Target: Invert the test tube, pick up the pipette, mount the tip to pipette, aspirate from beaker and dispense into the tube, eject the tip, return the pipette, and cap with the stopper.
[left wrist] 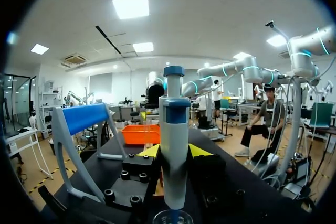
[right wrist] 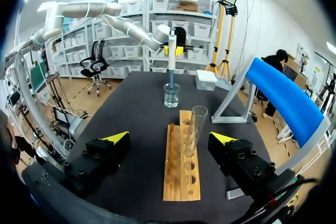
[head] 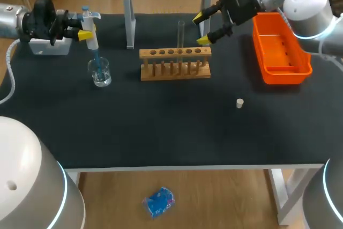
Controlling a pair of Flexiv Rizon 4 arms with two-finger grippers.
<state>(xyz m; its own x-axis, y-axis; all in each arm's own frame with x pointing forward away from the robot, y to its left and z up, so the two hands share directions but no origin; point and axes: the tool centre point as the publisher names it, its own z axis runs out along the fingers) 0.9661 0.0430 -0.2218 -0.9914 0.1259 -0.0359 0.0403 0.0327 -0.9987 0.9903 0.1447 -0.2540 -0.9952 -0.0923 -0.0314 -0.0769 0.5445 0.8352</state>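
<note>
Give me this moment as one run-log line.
step: aspirate | left gripper: shut on pipette, standing in beaker | right gripper: open, facing test tube in rack | stopper: on table

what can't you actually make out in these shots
- Liquid level in the beaker: too small in the head view. In the left wrist view the pipette covers it and the edge cuts it off.
- Whether the test tube holds any liquid: clear glass, unreadable in every view.
- White box: partly hidden behind the left gripper in the head view.
</note>
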